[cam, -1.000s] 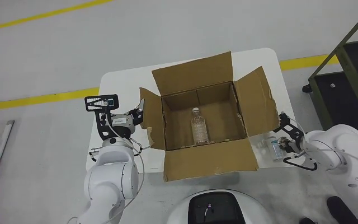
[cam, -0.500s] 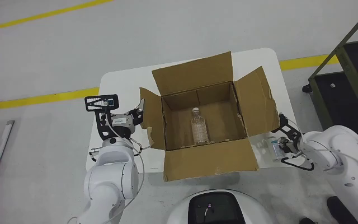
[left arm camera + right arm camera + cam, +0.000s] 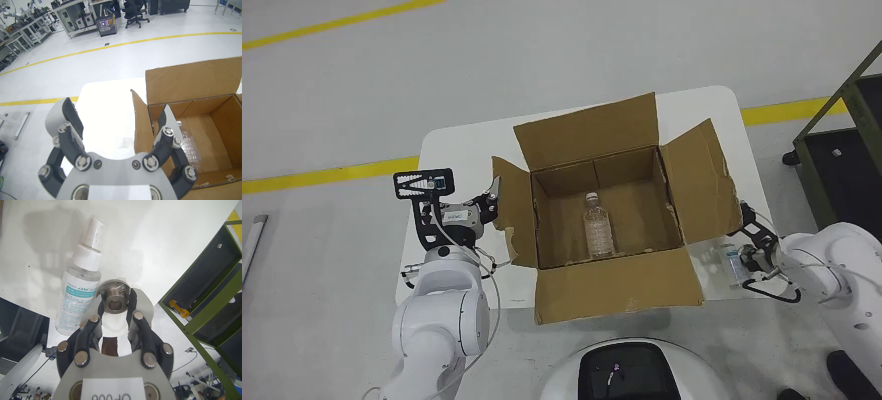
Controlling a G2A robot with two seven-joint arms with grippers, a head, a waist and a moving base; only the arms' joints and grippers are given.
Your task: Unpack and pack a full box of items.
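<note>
An open cardboard box (image 3: 682, 190) stands in the middle of the white table (image 3: 457, 150), all flaps folded out. A clear plastic bottle (image 3: 596, 226) lies on its floor and shows again as the clear plastic bottle (image 3: 186, 142) in the left wrist view. My left gripper (image 3: 116, 106) hangs open and empty just outside the box's left flap (image 3: 140, 121); from above, the left gripper (image 3: 487, 203) sits beside that flap. My right gripper (image 3: 115, 295) is part open around a small metal flanged sleeve (image 3: 114, 301) at the table's right edge. A white-capped spray bottle (image 3: 81, 283) lies right beside it.
A green metal rack (image 3: 206, 298) stands off the table's right side, with an orange-and-yellow object (image 3: 178, 308) on its shelf. Bare table lies left of the box (image 3: 105, 117). The spray bottle (image 3: 731, 262) rests between the box's right flap and the table edge.
The right gripper has crept slightly toward the spray bottle and the table's near edge. The left arm, box and bottle have stayed put.
</note>
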